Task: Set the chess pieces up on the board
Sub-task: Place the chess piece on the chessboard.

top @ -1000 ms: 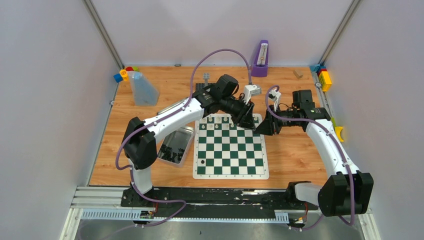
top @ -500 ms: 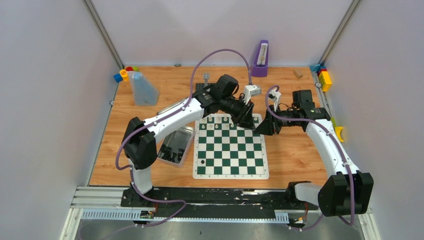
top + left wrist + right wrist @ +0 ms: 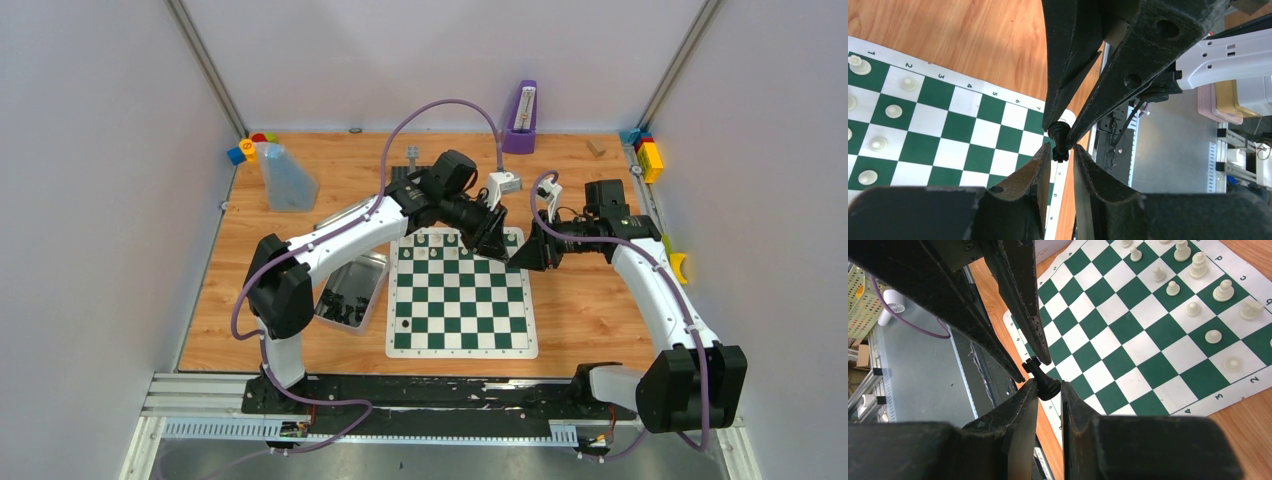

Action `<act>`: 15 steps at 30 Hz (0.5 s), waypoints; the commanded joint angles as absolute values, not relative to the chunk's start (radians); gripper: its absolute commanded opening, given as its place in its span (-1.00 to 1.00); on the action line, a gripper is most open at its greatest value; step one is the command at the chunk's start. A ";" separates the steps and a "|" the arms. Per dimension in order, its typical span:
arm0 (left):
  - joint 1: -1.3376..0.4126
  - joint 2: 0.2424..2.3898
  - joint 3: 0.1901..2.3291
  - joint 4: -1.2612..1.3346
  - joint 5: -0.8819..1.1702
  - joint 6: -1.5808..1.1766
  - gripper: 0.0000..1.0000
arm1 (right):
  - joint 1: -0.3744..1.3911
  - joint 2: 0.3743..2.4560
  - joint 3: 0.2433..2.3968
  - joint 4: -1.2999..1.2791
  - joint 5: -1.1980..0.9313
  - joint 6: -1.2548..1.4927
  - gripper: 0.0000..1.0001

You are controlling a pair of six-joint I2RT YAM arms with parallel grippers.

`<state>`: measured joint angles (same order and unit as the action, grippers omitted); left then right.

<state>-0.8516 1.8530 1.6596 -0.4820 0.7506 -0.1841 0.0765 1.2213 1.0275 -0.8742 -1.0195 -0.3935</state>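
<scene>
Top view: over the far right corner of the board (image 3: 462,345), which lies mid-surface (image 3: 585,320), the left pincer (image 3: 500,248) and right pincer (image 3: 520,258) meet tip to tip.

Left wrist: the left pincer's jaws stand narrowly apart around the head of a black piece (image 3: 1060,142); contact is unclear.

Right wrist: the right pincer clamps the piece's base.

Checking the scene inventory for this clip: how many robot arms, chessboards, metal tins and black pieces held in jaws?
Robot arms: 2
Chessboard: 1
Metal tin: 1
Black piece in jaws: 1
Total: 5
</scene>
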 commanded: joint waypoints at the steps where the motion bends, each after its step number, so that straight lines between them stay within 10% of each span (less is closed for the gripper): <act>1: -0.856 1.847 1.677 -0.476 0.758 -0.169 -0.41 | 0.082 1.210 1.034 -0.847 -1.032 -0.399 -1.00; 7: -0.856 1.856 1.692 -0.482 0.765 -0.164 -0.68 | 0.082 1.213 1.026 -0.847 -1.033 -0.399 -0.89; 15: -0.856 1.850 1.687 -0.527 0.702 -0.098 -0.93 | 0.063 1.180 1.031 -0.866 -0.986 -0.402 0.24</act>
<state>-0.8516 1.8538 1.6596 -0.4999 0.7406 -0.1528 0.0772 1.2209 1.0275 -0.8761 -1.0031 -0.3874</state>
